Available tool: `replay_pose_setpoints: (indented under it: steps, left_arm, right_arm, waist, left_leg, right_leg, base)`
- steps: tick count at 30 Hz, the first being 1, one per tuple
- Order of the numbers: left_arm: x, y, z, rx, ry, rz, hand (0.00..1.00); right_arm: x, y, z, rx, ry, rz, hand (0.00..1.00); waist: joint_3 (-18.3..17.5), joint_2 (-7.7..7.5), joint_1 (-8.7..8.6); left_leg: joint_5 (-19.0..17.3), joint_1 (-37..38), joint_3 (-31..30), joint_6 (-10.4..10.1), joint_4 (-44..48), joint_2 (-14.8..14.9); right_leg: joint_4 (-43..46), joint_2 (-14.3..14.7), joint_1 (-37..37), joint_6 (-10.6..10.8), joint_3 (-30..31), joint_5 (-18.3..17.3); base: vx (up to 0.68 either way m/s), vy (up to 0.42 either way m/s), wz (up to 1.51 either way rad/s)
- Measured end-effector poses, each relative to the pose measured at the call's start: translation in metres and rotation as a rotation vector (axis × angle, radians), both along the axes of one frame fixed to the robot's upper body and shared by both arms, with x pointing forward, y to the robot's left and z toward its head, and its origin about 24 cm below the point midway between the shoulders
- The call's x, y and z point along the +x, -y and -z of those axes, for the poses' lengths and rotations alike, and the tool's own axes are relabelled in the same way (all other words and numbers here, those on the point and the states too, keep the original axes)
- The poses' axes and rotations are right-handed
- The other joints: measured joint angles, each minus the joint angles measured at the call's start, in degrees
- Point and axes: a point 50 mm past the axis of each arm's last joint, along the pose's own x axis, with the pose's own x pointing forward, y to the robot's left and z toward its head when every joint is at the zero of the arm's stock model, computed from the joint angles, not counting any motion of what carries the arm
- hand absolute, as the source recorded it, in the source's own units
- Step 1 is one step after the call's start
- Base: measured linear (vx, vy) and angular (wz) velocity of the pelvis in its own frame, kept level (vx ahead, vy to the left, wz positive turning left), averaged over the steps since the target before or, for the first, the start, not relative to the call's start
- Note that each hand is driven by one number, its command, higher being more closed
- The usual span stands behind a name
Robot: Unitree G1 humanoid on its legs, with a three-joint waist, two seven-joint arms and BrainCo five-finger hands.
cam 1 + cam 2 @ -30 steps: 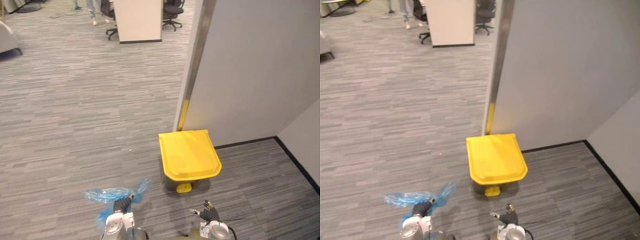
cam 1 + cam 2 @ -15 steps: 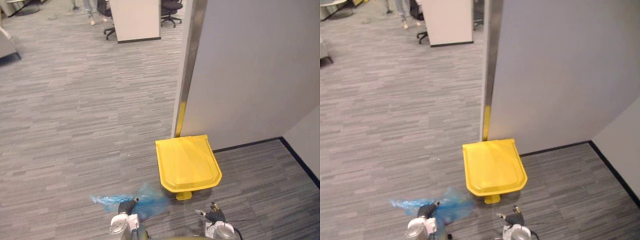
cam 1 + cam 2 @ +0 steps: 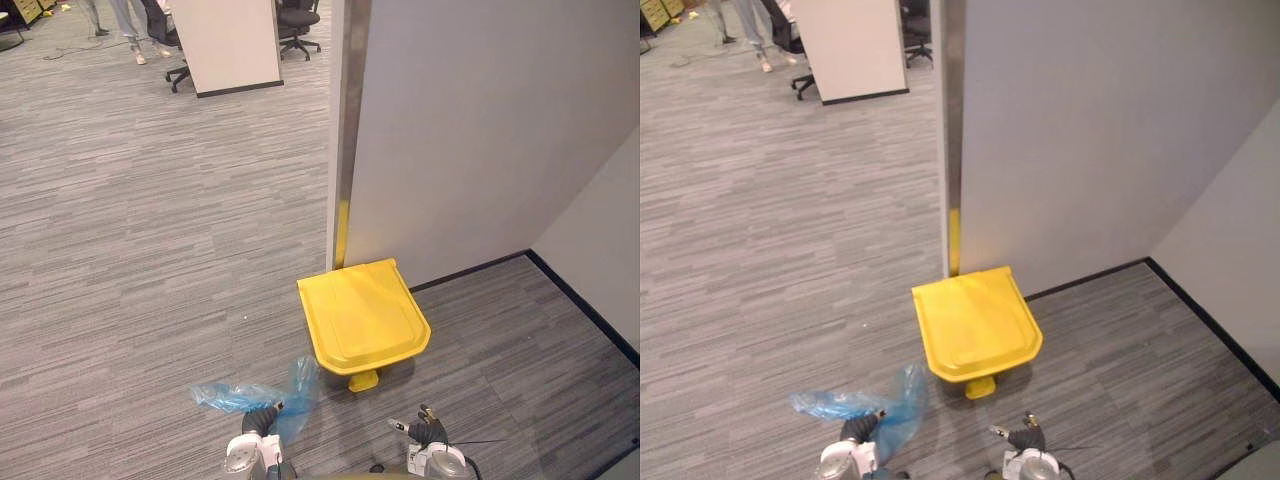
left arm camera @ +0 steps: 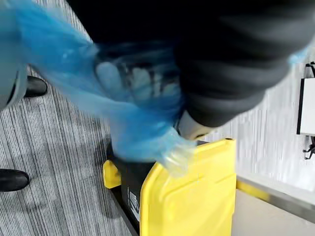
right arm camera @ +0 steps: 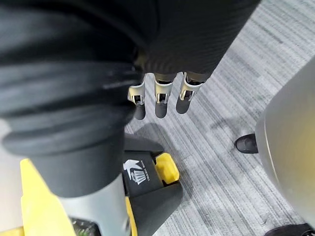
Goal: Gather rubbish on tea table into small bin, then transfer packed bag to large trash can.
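Note:
A yellow-lidded trash can [image 3: 362, 315] stands shut on the carpet against a grey wall, its yellow foot pedal [image 3: 363, 380] facing me. My left hand [image 3: 261, 421] is low in front of it and to its left, shut on a crumpled blue plastic bag [image 3: 250, 396]. In the left wrist view the blue bag [image 4: 123, 98] wraps over the curled fingers, with the yellow lid [image 4: 192, 196] just beyond. My right hand [image 3: 428, 431] hangs open just in front of the can. Its straight fingers [image 5: 157, 101] point at the carpet near the pedal [image 5: 167, 167].
A grey wall panel [image 3: 470, 130] with a metal edge post [image 3: 343, 130] rises behind the can. Far back are a white partition [image 3: 225, 45], office chairs [image 3: 298, 15] and a person's legs [image 3: 125, 25]. Open carpet lies to the left.
The whole view has shifted as the camera moved. The blue bag's loose ends have flapped about in my left hand. The right hand keeps its pose.

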Motion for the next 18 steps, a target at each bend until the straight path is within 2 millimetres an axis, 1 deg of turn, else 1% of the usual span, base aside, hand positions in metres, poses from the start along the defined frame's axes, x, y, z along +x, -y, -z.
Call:
replay_pose_setpoints:
  steps: [2,3,4,5,6,7,8,9,10,11,12,13,14,15,16,18]
  left_arm:
    - [0.002,-0.003,-0.002,0.008,0.014,-0.003,1.0]
    - [0.004,-0.005,-0.003,0.012,0.022,-0.004,1.0]
    - [0.004,-0.006,-0.003,0.013,0.023,-0.013,1.0]
    - [0.006,-0.006,-0.004,0.015,0.028,-0.018,1.0]
    - [0.007,-0.011,-0.005,0.028,0.029,-0.034,1.0]
    - [0.007,-0.018,-0.005,0.05,0.026,-0.046,1.0]
    - [0.007,-0.021,-0.005,0.06,0.026,-0.045,1.0]
    - [0.008,-0.025,-0.006,0.071,0.029,-0.042,1.0]
    - [0.01,-0.029,-0.007,0.083,0.03,-0.037,1.0]
    - [0.013,-0.032,-0.008,0.094,0.038,-0.037,1.0]
    - [0.015,-0.033,-0.009,0.097,0.041,-0.036,1.0]
    - [0.021,-0.029,-0.01,0.095,0.049,-0.033,1.0]
    - [0.025,-0.023,-0.011,0.093,0.06,-0.003,1.0]
    - [0.029,-0.02,-0.013,0.093,0.074,0.014,1.0]
    - [0.034,-0.017,-0.015,0.091,0.088,0.027,1.0]
    - [0.039,-0.016,-0.019,0.091,0.109,0.034,1.0]
  right_arm:
    - [0.002,-0.003,-0.001,0.0,0.006,-0.021,0.0]
    - [0.004,-0.005,-0.002,-0.002,0.013,-0.033,0.0]
    - [0.005,-0.005,-0.002,-0.003,0.017,-0.035,0.0]
    - [0.006,-0.004,-0.003,-0.004,0.021,-0.034,0.0]
    - [0.007,-0.005,-0.003,-0.001,0.024,-0.036,0.0]
    - [0.008,-0.007,-0.003,0.005,0.027,-0.037,0.0]
    - [0.008,-0.007,-0.003,0.005,0.03,-0.036,0.0]
    - [0.009,-0.007,-0.004,0.005,0.033,-0.035,0.0]
    - [0.014,-0.008,-0.006,0.005,0.049,-0.037,0.0]
    - [0.017,-0.008,-0.007,0.004,0.053,-0.038,0.0]
    - [0.017,-0.008,-0.006,0.003,0.051,-0.036,0.0]
    - [0.019,-0.002,-0.008,-0.012,0.058,-0.026,0.0]
    - [0.021,0.006,-0.009,-0.032,0.06,-0.017,0.0]
    - [0.022,0.011,-0.01,-0.046,0.063,-0.014,0.0]
    - [0.024,0.012,-0.012,-0.05,0.073,-0.015,0.0]
    - [0.024,0.019,-0.014,-0.056,0.086,0.018,0.0]
  waist:
    - [0.51,-0.55,0.26]
    - [1.08,-0.96,0.11]
    - [1.31,-1.29,0.11]
    - [1.91,-1.7,-0.09]
    - [2.54,-1.91,-0.09]
    - [3.04,-2.67,-0.08]
    - [3.27,-3.07,-0.07]
    - [3.7,-3.79,-0.08]
    - [4.45,-4.59,-0.04]
    - [5.54,-5.36,-0.02]
    - [5.83,-5.81,0.0]
    - [7.44,-5.7,-0.15]
    - [8.24,-3.64,-0.15]
    - [8.77,-2.72,-0.1]
    - [9.25,-2.31,-0.06]
    - [9.88,-2.09,-0.08]
  left_leg:
    - [-2.6,-1.09,0.48,0.36,3.99,-0.03]
    - [-4.75,-1.64,0.32,0.87,6.8,0.1]
    - [-6.41,-1.82,-0.69,1.2,7.97,-0.52]
    - [-6.81,-1.58,-1.48,1.8,8.2,-1.17]
    - [-6.99,-1.09,-2.14,2.36,8.57,-1.32]
    - [-7.41,-0.51,-3.49,2.9,9.21,-0.97]
    - [-7.8,-0.47,-4.26,3.27,9.95,-0.73]
    - [-8.24,-0.25,-4.9,3.42,10.5,-0.7]
    - [-8.72,0.1,-5.18,3.15,11.11,-0.85]
    - [-9.51,0.5,-5.45,2.93,12.21,-1.42]
    - [-10.1,0.65,-5.68,2.81,12.92,-1.89]
    - [-13.02,1.25,-7.73,2.11,16.81,-2.63]
    - [-14.64,0.95,-9.25,2.1,18.72,-1.55]
    - [-15.27,0.29,-10.42,2.24,19.5,-1.24]
    - [-15.66,-0.61,-11.76,2.03,20.18,-1.25]
    - [-16.96,-2.12,-14.48,0.94,21.98,-0.59]
  right_leg:
    - [5.17,-0.27,-1.95,0.76,1.33,-2.32]
    - [9.17,-0.61,-3.19,1.1,1.53,-3.91]
    - [12.85,-1.3,-4.28,2.5,1.22,-4.98]
    - [17.73,-1.49,-6.33,3.0,1.16,-5.01]
    - [22.91,-0.98,-9.46,3.67,0.83,-5.57]
    - [23.48,0.63,-11.41,2.53,0.15,-6.43]
    - [23.03,1.37,-12.73,2.38,-0.54,-6.25]
    - [22.18,1.93,-14.82,2.37,-1.35,-5.41]
    - [19.22,2.17,-16.89,2.52,-2.17,-3.11]
    - [14.4,2.01,-16.68,2.57,-2.3,-1.16]
    - [12.64,1.67,-16.61,2.66,-2.31,-0.87]
    - [12.92,0.86,-15.9,0.06,-2.87,1.21]
    - [14.23,1.64,-15.63,0.4,-3.96,-0.39]
    - [14.88,1.98,-15.9,-0.02,-4.38,-0.88]
    - [16.0,1.98,-16.58,-0.55,-5.22,-1.2]
    - [19.38,2.05,-18.11,-1.78,-6.81,-1.97]
  base:
    - [-0.07,0.04,-0.23]
    - [-0.08,0.043,-0.12]
    - [-0.06,0.046,-0.05]
    - [-0.06,0.068,0.0]
    - [-0.04,0.069,0.07]
    - [-0.02,0.039,0.18]
    - [0.06,-0.02,0.27]
    - [0.09,-0.067,0.31]
    - [0.09,-0.081,0.33]
    - [0.07,-0.085,0.29]
    - [0.1,-0.122,0.36]
    - [0.18,-0.157,0.34]
    - [0.18,-0.135,0.38]
    - [0.15,-0.109,0.34]
    - [0.1,-0.108,0.44]
    - [0.09,-0.126,0.51]
